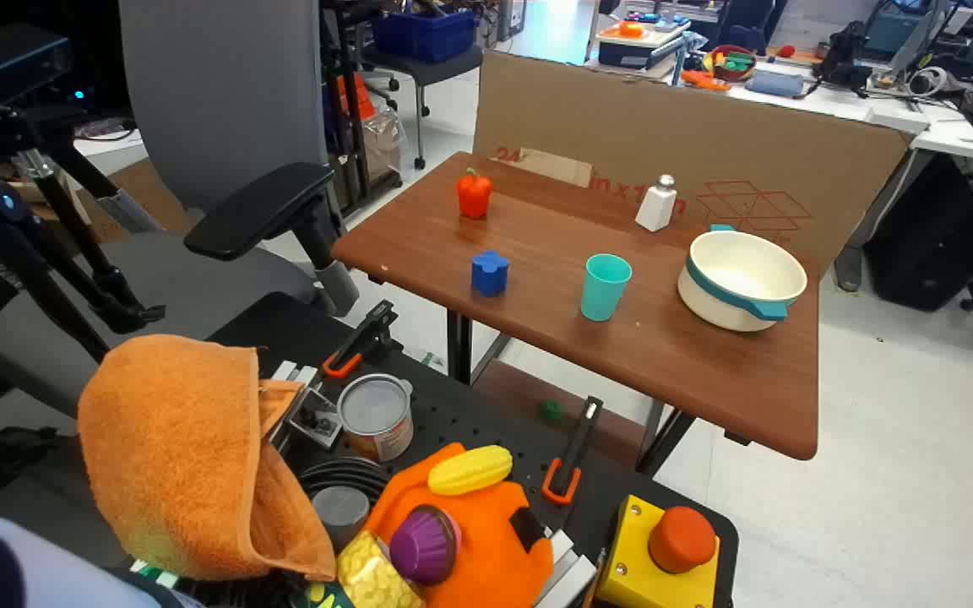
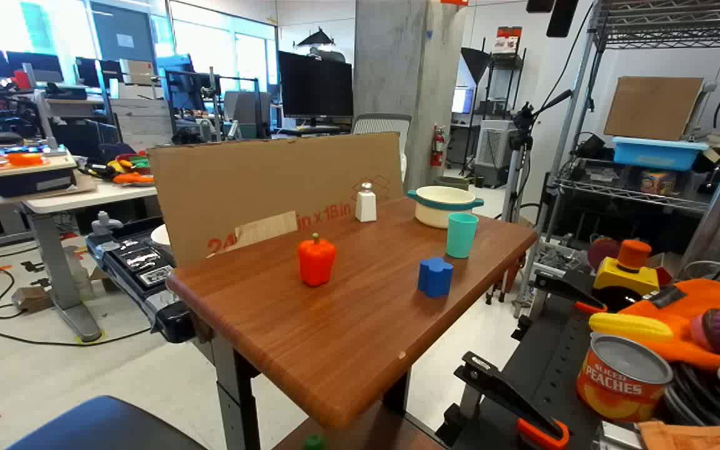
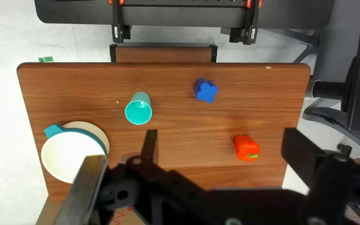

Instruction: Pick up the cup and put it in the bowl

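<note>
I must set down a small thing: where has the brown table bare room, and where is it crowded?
The table is free in the middle, between the cup, blue block, red pepper and white bottle. Also free: the corner bordered by the bowl, cup and two table edges. Tighter: between bowl and cup, and between bowl and bottle.

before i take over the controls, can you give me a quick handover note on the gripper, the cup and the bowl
Gripper: open, holding nothing; the wrist view looks down on the table.
Cup: upright on the table, between the blue block and the bowl, touching neither.
Bowl: on the table, right way up, no contents seen.
Also on the table: a red pepper and a white shaker.
Done: neither the pick nor the place.
Left: grip the cup, lift it, set it in the bowl, let go.
</note>
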